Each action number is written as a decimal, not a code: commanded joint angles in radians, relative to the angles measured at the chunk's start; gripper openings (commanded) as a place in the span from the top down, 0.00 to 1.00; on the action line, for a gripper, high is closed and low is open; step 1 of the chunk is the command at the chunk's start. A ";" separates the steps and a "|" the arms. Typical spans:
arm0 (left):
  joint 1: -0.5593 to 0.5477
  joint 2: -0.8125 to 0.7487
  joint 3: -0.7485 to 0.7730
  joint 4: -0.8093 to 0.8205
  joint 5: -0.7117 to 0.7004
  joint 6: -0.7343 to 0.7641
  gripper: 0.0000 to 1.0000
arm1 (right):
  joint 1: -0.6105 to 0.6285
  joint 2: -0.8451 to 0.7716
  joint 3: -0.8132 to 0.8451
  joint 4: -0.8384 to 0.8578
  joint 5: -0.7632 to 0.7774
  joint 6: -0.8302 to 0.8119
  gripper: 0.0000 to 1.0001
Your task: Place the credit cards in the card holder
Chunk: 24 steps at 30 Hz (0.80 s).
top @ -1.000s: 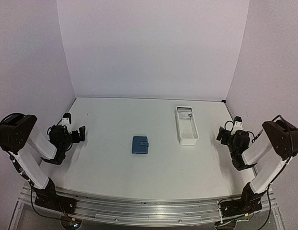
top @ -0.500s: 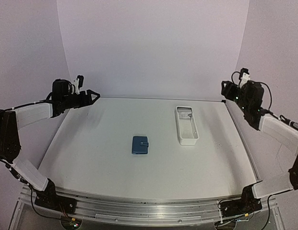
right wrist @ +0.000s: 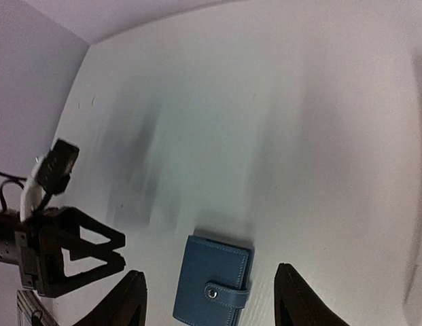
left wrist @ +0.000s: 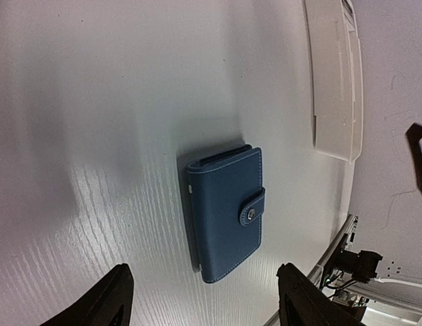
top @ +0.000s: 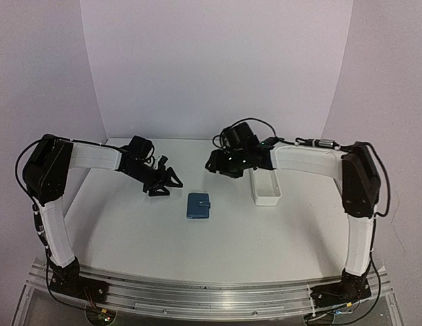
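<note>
The dark-blue card holder (top: 198,206) lies closed on the white table, its snap tab fastened. It also shows in the left wrist view (left wrist: 224,214) and in the right wrist view (right wrist: 214,282). My left gripper (top: 163,183) is open and empty, low over the table just left of the holder (left wrist: 207,305). My right gripper (top: 217,165) is open and empty, above and behind the holder (right wrist: 212,305). No credit card shows clearly. A small grey shape lies at the far end of the white tray, too small to identify.
A long white tray (top: 265,178) stands right of the card holder, below the right forearm, and also shows in the left wrist view (left wrist: 333,75). The left gripper (right wrist: 75,255) shows in the right wrist view. Walls close the table on three sides.
Both arms have swung in from the raised side positions toward the middle of the table and now hover near the card holder. The holder and tray have not moved.
</note>
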 commanded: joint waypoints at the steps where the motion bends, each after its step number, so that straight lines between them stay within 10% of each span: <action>1: -0.030 0.059 0.072 0.053 0.011 -0.041 0.30 | 0.026 0.168 0.133 -0.124 -0.157 0.145 0.48; 19: -0.078 0.285 0.109 0.107 0.141 -0.082 0.32 | 0.025 0.297 0.029 -0.002 -0.315 0.268 0.65; 24: -0.079 0.303 0.108 0.144 0.183 -0.087 0.51 | 0.025 0.314 0.028 0.047 -0.320 0.297 0.68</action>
